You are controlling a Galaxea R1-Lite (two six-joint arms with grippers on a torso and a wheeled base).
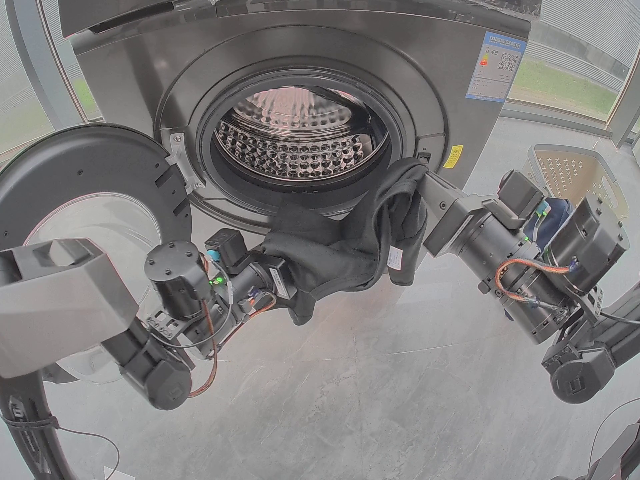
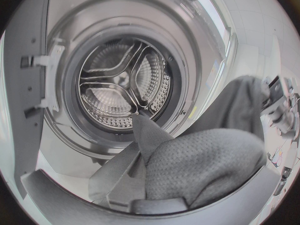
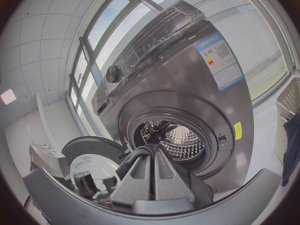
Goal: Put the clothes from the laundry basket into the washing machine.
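The premises were a laundry area in an office-type building. A front-loading washing machine [image 1: 427, 75] stood on grey tiled floor [image 1: 373, 381] near a laundry basket [image 1: 573, 168], backed by full-height windows [image 3: 106, 19] under a gridded panel ceiling [image 3: 40, 25].

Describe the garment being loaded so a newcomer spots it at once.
Find the washing machine, door open. Below its opening, a garment hangs between the left tool and the right tool. Unlike the blue clothing in the basket, it is black.
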